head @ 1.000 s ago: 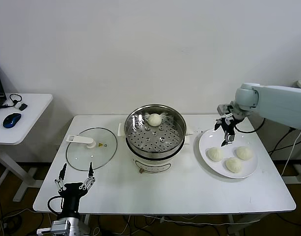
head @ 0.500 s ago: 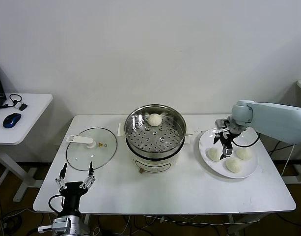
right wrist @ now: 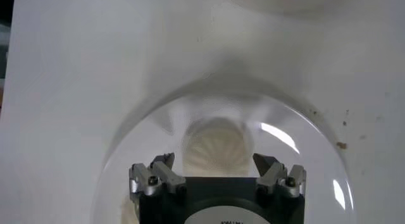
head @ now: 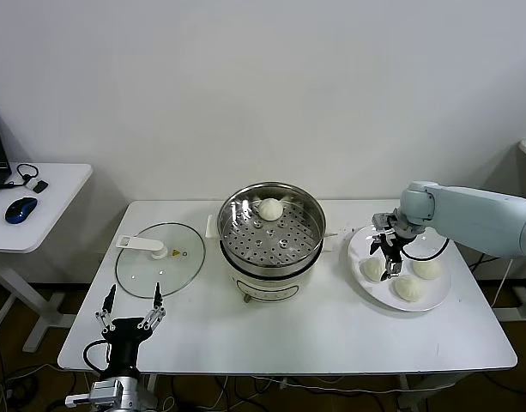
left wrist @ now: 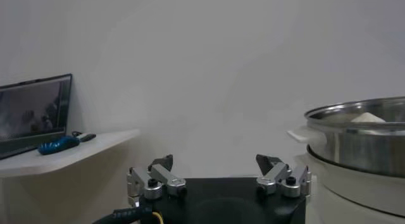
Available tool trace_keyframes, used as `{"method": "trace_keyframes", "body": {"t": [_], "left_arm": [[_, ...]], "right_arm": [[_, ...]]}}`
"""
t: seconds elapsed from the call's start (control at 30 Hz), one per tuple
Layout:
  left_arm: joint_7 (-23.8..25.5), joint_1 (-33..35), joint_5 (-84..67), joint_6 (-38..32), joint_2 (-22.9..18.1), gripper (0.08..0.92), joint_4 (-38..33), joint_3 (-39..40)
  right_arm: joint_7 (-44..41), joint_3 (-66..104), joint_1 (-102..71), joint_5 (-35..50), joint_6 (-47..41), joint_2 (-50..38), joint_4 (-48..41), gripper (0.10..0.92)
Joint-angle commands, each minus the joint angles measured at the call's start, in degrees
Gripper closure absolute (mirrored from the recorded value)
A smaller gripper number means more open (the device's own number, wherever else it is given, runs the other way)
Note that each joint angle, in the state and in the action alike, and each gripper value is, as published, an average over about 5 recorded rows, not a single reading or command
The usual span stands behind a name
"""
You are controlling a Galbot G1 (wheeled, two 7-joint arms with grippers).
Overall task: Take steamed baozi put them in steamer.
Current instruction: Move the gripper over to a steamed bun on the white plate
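Lowered since a second ago, the right gripper [head: 386, 269], jaws spread wide, is being hung directly over the plate's leftmost cream-white dough bun [head: 373, 268], right of centre.

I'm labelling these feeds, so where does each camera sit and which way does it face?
Head view: high on the robot, looking down at the table, steamer, plate; both arms show.
Left wrist view: low by the table's near left edge, facing level past the open left gripper to the back wall, the steamer at the right edge.
Right wrist view: looking down past the open right gripper at a baozi on the plate.
Head and left wrist views share the steamer.
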Motion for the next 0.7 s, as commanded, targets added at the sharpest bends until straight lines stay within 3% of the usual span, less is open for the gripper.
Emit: {"method": "trace_keyframes", "body": {"t": [0.03, 0.37, 0.7], "left_arm": [[0.0, -0.2, -0.1, 0.0, -2.5, 0.177, 0.2, 0.0], [0.1, -0.6, -0.2, 0.2, -2.4, 0.177, 0.5, 0.0], [0.1, -0.7, -0.2, 0.3, -2.3, 0.177, 0.5, 0.0]], "right_arm": [[0.1, 0.7, -1.3, -0.7, 0.4, 0.5, -1.9, 0.203], [-0.2, 0.8, -1.9, -1.3, 0.4, 0.7, -2.4, 0.209], [-0.2, 0.9, -1.7, -1.2, 0.4, 1.3, -2.6, 0.317]]}}
